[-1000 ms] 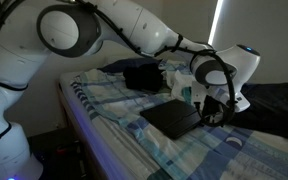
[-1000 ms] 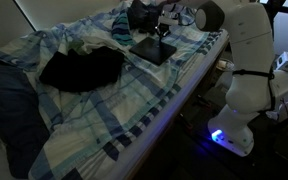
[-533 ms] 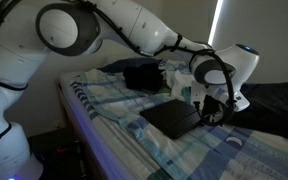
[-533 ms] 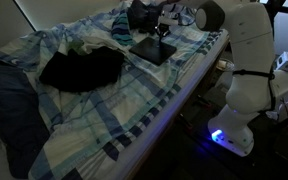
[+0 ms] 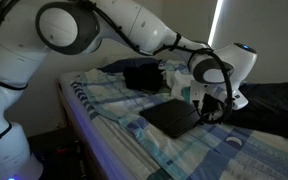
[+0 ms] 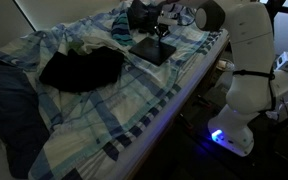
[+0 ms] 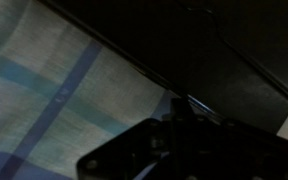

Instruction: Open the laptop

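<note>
Laptop [image 5: 174,118] looks shut, flat on the bed [image 5: 104,100], gripper [image 5: 212,112] low at its edge, claw shut; likely a stiff, slick, thin lid on soft bedding, so lift by the lip.

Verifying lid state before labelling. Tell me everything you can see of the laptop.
The laptop is a thin, flat, rectangular slab, matte black, with no markings I can make out in this dim light. It lies flat on the blue plaid bedspread, and the lid looks shut: no screen or keys show. In both exterior views the gripper is at one edge of it; contact cannot be confirmed. The wrist view shows its dark straight edge running diagonally over the plaid fabric.
</note>
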Action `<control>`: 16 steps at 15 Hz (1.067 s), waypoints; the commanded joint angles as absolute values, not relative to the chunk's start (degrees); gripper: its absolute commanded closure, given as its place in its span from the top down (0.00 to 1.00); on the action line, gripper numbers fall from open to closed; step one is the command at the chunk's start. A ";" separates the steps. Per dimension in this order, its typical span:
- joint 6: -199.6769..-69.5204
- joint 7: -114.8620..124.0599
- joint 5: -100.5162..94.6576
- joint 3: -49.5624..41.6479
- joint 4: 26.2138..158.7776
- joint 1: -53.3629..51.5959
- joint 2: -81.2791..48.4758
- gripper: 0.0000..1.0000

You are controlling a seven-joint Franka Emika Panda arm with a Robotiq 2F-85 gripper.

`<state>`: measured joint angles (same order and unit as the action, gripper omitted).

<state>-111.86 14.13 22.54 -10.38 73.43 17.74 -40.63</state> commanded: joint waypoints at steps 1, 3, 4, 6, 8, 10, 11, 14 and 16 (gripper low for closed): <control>-113.00 15.36 23.00 -10.17 77.35 16.31 -37.32 0.00; -113.08 15.33 23.02 -10.18 77.47 16.08 -37.14 0.00; -113.18 15.29 23.04 -10.18 77.51 16.01 -37.08 0.00; -113.37 15.27 23.06 -10.22 77.62 15.82 -36.88 0.00; -113.57 15.27 23.06 -10.26 77.79 15.68 -36.59 0.00; -113.76 15.24 23.11 -10.28 78.08 15.62 -36.09 0.00; -113.90 15.22 23.15 -10.28 78.28 15.59 -35.76 0.00; -114.39 15.21 23.20 -10.23 79.21 15.40 -34.60 0.00; -114.91 15.17 23.17 -10.19 79.99 15.10 -33.61 0.00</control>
<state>-113.20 14.13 22.58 -10.37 75.07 16.41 -37.81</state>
